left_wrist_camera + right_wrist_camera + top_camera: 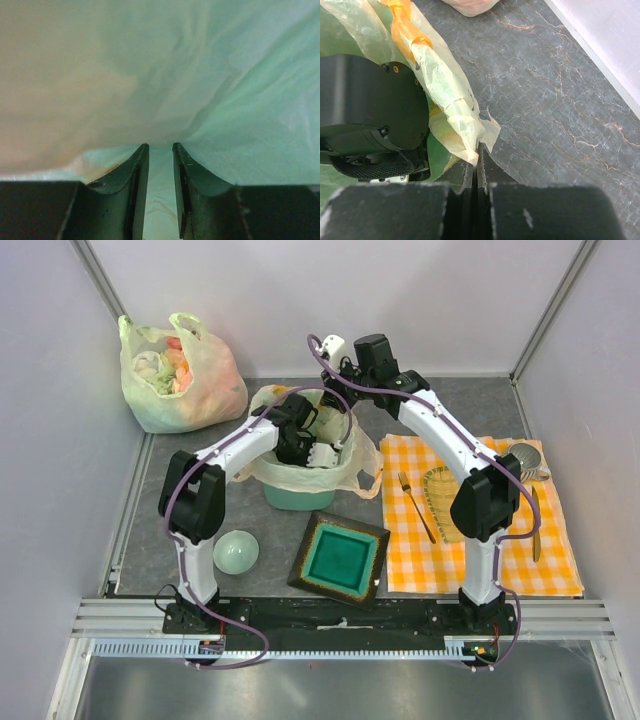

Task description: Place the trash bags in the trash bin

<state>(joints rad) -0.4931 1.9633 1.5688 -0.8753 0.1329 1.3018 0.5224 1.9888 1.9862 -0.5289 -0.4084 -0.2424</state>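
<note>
Crinkly trash bag (268,470) over tapered grn trash bin (296,499).

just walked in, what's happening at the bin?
Both arms are working at the trash bin, which has the trash bag draped over its rim. The right gripper is pinching the bag's edge by the rim. The left gripper, fingers slightly apart, is down inside against the film.

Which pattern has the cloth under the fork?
The cloth is orange-and-white checked; best seen in the top external view.
</note>
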